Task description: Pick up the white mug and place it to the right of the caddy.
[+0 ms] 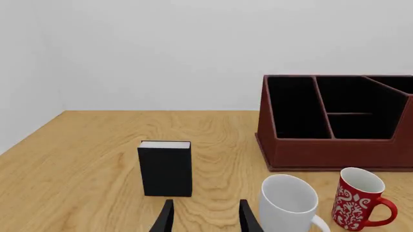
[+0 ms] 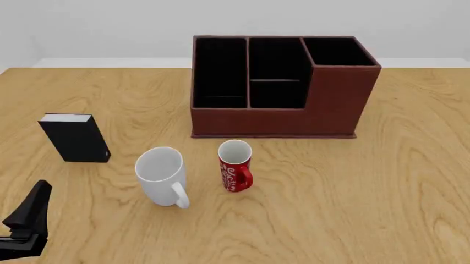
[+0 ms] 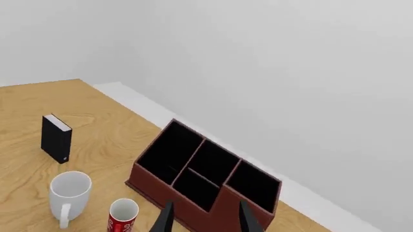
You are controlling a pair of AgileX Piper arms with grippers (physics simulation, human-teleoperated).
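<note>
Wooden worktop (image 2: pixel 382 181) is carrying the untouched white mug (image 2: pixel 162 175), sitting left-near of the caddy (image 2: pixel 283 88), as both open, empty end effectors, left (image 1: pixel 204 216) and right (image 3: pixel 205 217), are hovering apart.

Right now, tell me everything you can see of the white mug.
The white mug is plain, glossy, ceramic-looking, with a wide round mouth and a loop handle turned toward the arms' side. It appears empty. It stands upright on the wooden table, in front of the caddy, left of the slimmer red mug and right of the black box. Nothing touches it but the table; neither gripper holds it.
</note>
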